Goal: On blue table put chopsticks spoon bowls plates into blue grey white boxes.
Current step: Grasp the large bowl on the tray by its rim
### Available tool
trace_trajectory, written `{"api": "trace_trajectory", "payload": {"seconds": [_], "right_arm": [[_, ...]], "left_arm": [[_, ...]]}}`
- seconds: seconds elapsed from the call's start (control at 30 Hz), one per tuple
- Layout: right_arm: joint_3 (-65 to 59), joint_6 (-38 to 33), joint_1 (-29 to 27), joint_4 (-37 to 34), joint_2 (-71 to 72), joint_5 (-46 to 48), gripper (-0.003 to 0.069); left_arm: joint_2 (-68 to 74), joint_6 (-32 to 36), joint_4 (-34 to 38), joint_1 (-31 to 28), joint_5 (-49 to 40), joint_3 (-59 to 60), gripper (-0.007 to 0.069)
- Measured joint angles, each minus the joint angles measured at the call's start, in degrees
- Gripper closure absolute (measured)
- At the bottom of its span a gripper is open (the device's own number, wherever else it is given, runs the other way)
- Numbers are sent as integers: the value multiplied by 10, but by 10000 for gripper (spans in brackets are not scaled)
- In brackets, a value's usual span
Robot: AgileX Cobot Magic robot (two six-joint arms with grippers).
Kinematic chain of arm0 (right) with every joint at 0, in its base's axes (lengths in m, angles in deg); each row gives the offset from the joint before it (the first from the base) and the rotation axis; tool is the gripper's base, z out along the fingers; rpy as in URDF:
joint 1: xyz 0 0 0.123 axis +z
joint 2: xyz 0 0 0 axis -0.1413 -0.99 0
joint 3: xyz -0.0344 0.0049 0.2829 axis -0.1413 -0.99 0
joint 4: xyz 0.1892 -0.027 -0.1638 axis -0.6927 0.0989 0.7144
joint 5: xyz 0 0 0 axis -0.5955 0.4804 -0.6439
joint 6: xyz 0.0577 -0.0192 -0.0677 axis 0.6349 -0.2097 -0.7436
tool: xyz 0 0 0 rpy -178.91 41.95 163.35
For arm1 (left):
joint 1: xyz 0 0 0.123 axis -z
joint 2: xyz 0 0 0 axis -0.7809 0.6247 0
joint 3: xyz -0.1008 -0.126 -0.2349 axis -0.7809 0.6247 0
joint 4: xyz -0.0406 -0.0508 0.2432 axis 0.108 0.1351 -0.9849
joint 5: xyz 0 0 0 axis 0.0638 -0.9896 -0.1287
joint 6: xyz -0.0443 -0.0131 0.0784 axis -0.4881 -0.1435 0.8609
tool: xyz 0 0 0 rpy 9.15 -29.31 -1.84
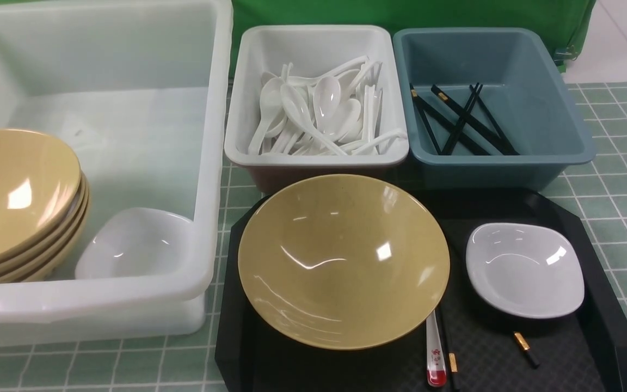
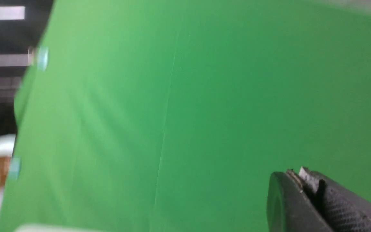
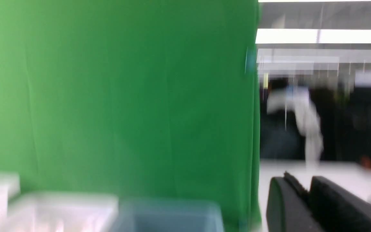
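The bowl (image 1: 343,261) hides most of the spoon (image 1: 434,345).

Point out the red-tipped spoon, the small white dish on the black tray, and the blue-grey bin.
red-tipped spoon (image 1: 434,348): front view, middle of its handle.
small white dish (image 1: 524,270): front view, its hollow.
blue-grey bin (image 1: 558,109): front view, right inner wall.

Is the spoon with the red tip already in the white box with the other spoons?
No, the red-tipped spoon lies on the black tray, right by the big tan bowl.

Bowl (image 1: 343,261) and plate (image 1: 524,269) on tray (image 1: 509,354)
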Motion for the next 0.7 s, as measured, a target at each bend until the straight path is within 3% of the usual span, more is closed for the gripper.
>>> {"api": "trace_trajectory", "payload": {"seconds": [0.07, 0.17, 0.27, 0.3, 0.37, 0.4, 0.5, 0.7], "right_arm": [[0, 4, 0, 0, -34, 74, 518], [0, -1, 5, -2, -82, 188, 557], [0, -78, 22, -31, -122, 268, 619], [0, -86, 25, -38, -126, 271, 620], [-2, -172, 43, -94, -154, 289, 623], [-3, -184, 45, -99, -156, 289, 623], [-7, -266, 75, -193, -204, 283, 624], [-7, -337, 111, -300, -244, 277, 623]], "left_arm": [[53, -12, -12, 8, -45, -19, 622], [131, -20, -30, 56, -181, -74, 622], [200, -2, -31, 133, -333, -138, 622], [205, 6, -30, 145, -349, -146, 622], [261, 50, -11, 219, -425, -190, 622], [266, 50, -11, 219, -425, -190, 622], [365, 110, 40, 324, -474, -255, 622], [515, 137, 71, 413, -534, -373, 622]]}}
